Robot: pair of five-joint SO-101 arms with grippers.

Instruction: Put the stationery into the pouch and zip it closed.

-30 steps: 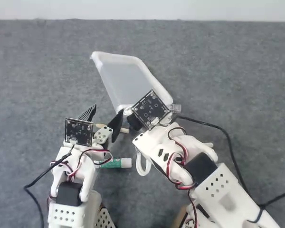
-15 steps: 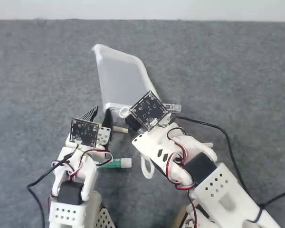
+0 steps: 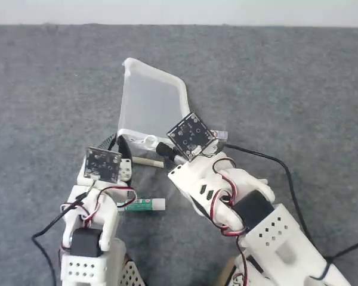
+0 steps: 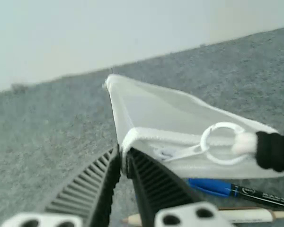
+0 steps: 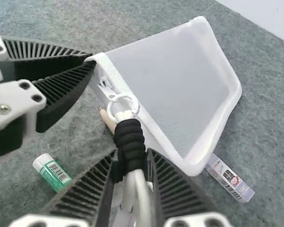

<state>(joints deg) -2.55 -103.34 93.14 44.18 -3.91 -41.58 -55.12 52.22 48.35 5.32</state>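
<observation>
Grey mat (image 3: 48, 89) bears a pouch (image 4: 180, 113) half-hiding a blue pen (image 4: 213, 186)

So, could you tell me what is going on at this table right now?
Two robot arms are working on a white mesh pouch. The left hand pinches one corner of it, while the right hand is shut on the black-wrapped loop tied to the zip ring. The glue stick, pencil and blue pen lie on the grey mat outside the pouch, so nothing seems packed yet.
</observation>
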